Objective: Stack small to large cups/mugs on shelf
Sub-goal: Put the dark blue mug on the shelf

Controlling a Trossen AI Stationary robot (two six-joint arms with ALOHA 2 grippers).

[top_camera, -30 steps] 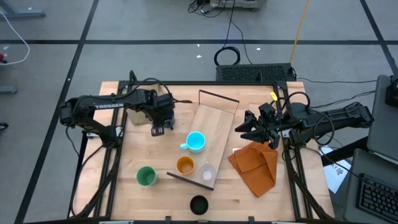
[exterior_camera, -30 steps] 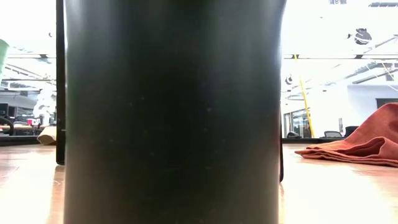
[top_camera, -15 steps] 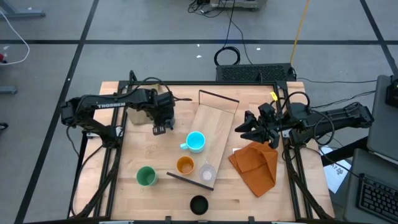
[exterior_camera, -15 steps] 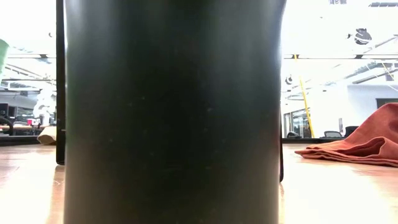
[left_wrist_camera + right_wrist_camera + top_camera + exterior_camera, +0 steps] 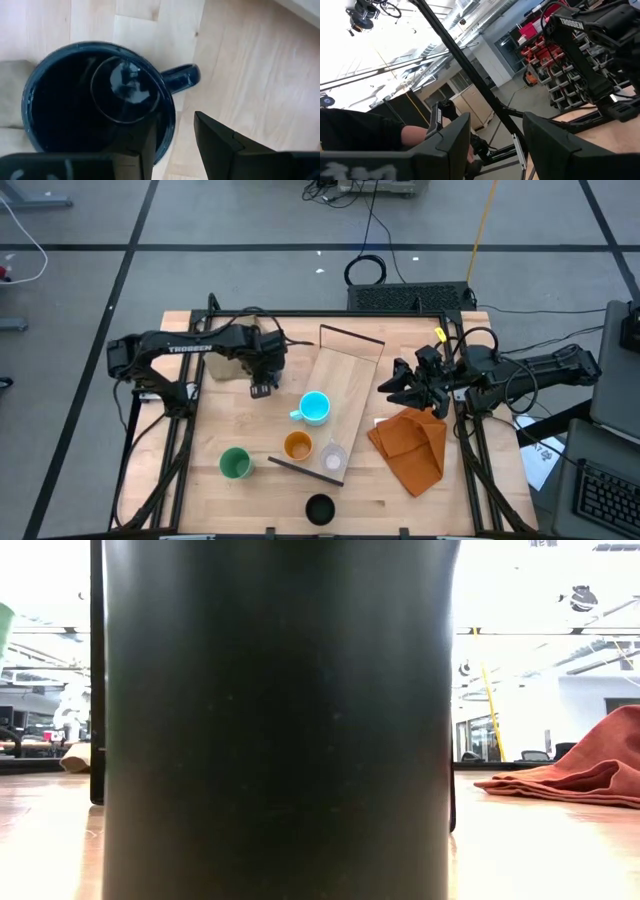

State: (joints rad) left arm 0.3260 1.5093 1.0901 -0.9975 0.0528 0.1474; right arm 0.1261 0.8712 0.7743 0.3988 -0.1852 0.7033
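- Left gripper [image 5: 262, 385]: positioned over the left part of the table [image 5: 205, 480], toward its far edge, just off the shelf's left long edge. In the left wrist view its two fingers [image 5: 220, 145] stand partly apart astride the rim of the dark navy mug [image 5: 100, 97], one finger inside the mug and one outside beside the handle; the rim wall lies between them. Whether the mug is lifted clear of the table cannot be told.
- Dark navy mug: upright, mouth up, handle pointing away from the tan cloth [image 5: 9, 105] that shows at its side.
- Right gripper [image 5: 392, 387]: waits over the right part of the table, beyond the shelf's right long edge and above the orange cloth [image 5: 412, 445]. Its fingers [image 5: 555, 145] stand apart with nothing between them.
- Shelf [image 5: 345, 375]: a long light-wood board lying aslant across the middle of the table, with a thin dark strip at each short end.
- Light-blue mug [image 5: 314, 407]: stands on the shelf near its middle, handle toward the left.
- Orange cup [image 5: 298, 446] and clear plastic cup [image 5: 333, 458]: side by side on the shelf's near end.
- Green cup [image 5: 235, 464]: on the table, toward the near left corner, apart from the shelf.
- Black cup [image 5: 319, 508]: at the middle of the table's near edge; in the low view it fills most of the picture [image 5: 280, 720].
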